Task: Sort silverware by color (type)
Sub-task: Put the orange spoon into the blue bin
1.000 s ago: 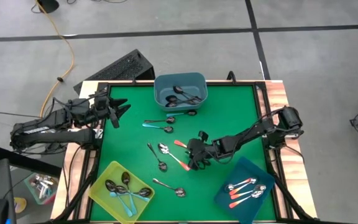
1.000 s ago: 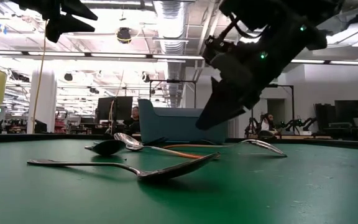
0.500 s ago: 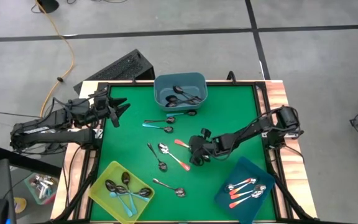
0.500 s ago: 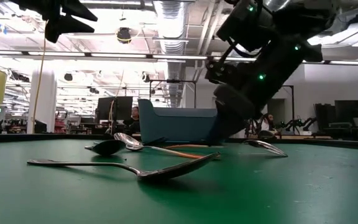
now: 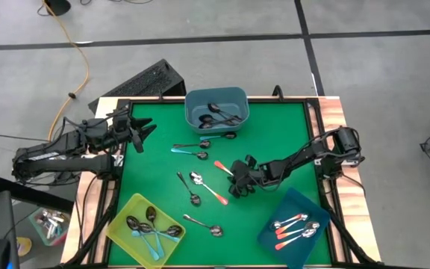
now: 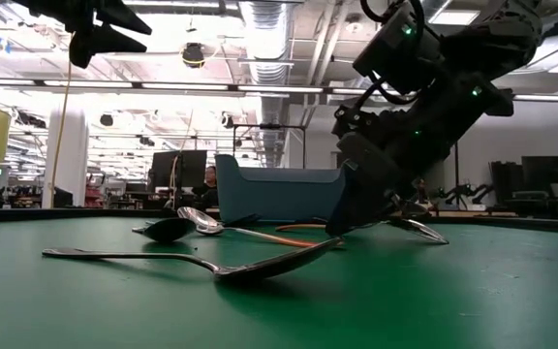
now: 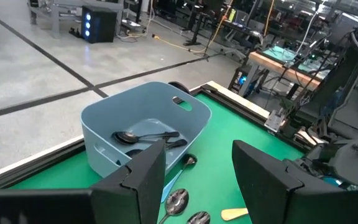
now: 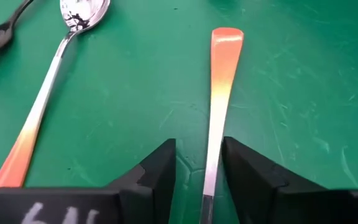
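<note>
My right gripper [image 5: 236, 179] [image 8: 199, 171] is open and low over the green mat [image 5: 275, 134], its fingertips at the table in the low view [image 6: 339, 225]. Its two fingers stand either side of the metal shaft of an orange-handled spoon [image 8: 219, 93] that lies flat on the mat; the orange end [image 5: 222, 166] points toward the far left. A second orange-handled spoon [image 8: 42, 106] [image 5: 209, 187] lies alongside it. Whether the fingers touch the shaft does not show. My left gripper [image 5: 139, 133] [image 7: 197, 180] waits open above the table's left edge.
Grey-blue bin [image 5: 216, 108] at the far edge holds dark spoons. Yellow bin [image 5: 146, 228] near left holds teal and dark ones. Dark blue bin [image 5: 297, 228] near right holds orange ones. Loose on the mat: two teal spoons [image 5: 189, 152] and dark spoons [image 5: 189, 187] [image 5: 204, 224] [image 5: 200, 142].
My right gripper has come down to the mat and shifted a little toward the far edge, ending with its fingers astride the orange-handled spoon's shaft. The left arm has kept still.
</note>
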You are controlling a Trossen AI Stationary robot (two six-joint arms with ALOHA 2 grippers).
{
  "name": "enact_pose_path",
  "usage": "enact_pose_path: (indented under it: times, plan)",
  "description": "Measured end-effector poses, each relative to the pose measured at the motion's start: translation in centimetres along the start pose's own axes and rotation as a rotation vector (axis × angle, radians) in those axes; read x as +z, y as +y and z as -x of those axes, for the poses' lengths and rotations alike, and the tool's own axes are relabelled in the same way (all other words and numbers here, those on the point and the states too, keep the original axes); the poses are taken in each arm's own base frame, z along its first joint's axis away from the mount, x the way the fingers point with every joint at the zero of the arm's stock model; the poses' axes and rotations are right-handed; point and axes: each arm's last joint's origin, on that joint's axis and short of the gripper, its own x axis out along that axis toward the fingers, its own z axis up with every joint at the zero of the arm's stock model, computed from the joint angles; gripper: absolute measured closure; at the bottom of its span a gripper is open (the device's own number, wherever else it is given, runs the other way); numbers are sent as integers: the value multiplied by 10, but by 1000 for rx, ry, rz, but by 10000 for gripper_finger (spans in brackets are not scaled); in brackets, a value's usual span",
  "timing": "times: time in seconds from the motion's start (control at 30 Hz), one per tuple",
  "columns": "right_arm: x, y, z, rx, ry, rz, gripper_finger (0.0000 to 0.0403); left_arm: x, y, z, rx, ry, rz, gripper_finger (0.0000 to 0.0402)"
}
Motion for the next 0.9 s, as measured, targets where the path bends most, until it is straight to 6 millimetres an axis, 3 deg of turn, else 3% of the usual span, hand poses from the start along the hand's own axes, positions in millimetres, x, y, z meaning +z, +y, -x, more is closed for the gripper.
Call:
enact_pose_path:
  times: [0.43, 0.73, 0.9]
  plan:
    - [0, 0, 0, -2, 1, -89, 389, 0, 0, 0, 2, 3, 6, 232]
    - [20, 8, 10, 61, -21, -182, 391, 0, 0, 0, 2, 3, 7, 232]
    - [46, 10, 32, 91, -115, -229, 392, 0, 0, 0, 2, 4, 7, 232]
